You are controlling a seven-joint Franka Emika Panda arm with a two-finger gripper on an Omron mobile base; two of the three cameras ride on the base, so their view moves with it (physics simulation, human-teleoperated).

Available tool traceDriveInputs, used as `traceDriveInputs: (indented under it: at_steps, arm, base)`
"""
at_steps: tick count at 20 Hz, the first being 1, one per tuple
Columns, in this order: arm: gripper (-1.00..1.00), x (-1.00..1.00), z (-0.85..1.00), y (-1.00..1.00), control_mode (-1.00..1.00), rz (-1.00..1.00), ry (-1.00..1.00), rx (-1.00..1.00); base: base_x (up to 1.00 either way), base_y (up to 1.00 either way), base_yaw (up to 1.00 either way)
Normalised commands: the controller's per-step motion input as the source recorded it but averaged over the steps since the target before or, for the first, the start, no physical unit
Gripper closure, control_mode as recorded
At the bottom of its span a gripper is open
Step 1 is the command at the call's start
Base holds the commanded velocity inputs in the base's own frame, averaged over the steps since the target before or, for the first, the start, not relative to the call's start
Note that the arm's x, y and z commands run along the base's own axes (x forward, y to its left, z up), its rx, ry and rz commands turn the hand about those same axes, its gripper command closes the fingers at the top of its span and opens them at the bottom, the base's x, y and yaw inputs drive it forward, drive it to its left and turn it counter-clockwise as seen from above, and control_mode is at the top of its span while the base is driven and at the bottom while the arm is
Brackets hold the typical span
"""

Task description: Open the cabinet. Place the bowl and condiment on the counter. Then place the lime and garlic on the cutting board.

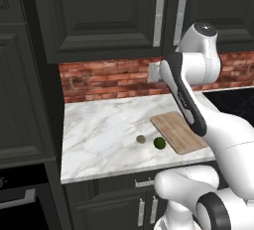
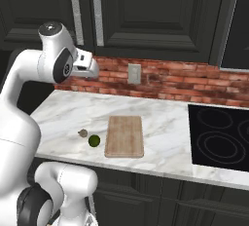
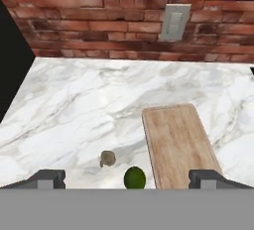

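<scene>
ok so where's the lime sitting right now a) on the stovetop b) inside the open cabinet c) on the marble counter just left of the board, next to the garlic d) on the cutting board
c: the lime lies on the bare marble counter just off the left edge of the cutting board, with the garlic close beside it, and the cabinet doors are closed.

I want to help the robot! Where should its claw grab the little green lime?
Probably from straight above, pinching the lime across its round middle. It sits alone on the counter, with the garlic and cutting board close on either side, so sideways is crowded.
</scene>
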Motion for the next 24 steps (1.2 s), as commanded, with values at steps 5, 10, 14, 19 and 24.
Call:
traceDriveInputs:
  at_steps: [5, 10, 14, 19, 24]
  arm:
    - [-1.00, 0.00, 0.19, 0.10, -1.00, 0.00, -0.13, 0.00]
    - [-1.00, 0.00, 0.22, 0.09, -1.00, 0.00, -0.13, 0.00]
    - [-1.00, 0.00, 0.22, 0.07, -1.00, 0.00, -0.15, 0.00]
    - [-1.00, 0.00, 0.21, 0.02, -1.00, 0.00, -0.10, 0.00]
    - [-1.00, 0.00, 0.21, 0.00, -1.00, 0.00, -0.05, 0.00]
  base:
    - [0.00, 0.00, 0.00]
    - [0.00, 0.00, 0.00]
    - [0.00, 0.00, 0.00]
    - [0.00, 0.00, 0.00]
    - [0.00, 0.00, 0.00]
